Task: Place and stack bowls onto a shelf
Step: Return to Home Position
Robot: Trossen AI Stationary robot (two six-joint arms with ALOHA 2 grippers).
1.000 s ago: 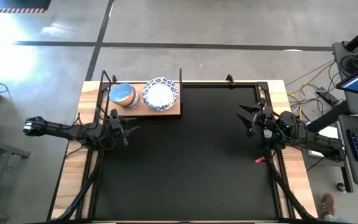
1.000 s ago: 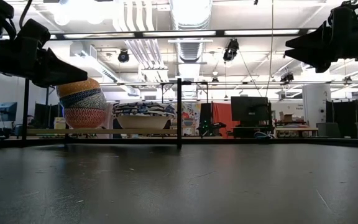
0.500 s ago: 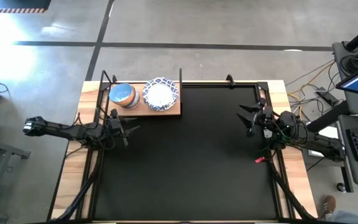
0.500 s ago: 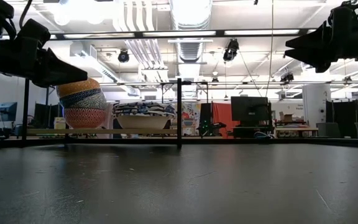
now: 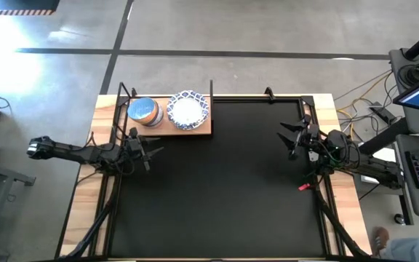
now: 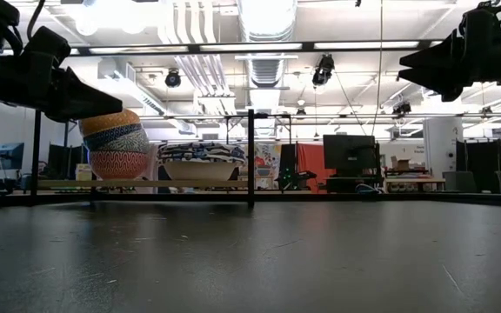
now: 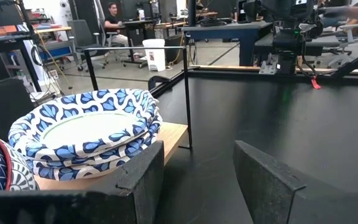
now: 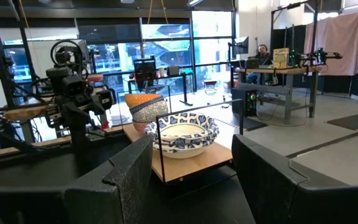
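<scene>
Neither gripper shifts: left gripper near shelf, right gripper well apart, both spread open, empty; white bowls and coloured bowls stacked on it; homing looks finished, just hold.

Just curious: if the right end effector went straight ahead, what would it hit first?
Probably the shelf, near the white bowls; nothing shows before it, though depth is unclear.
</scene>
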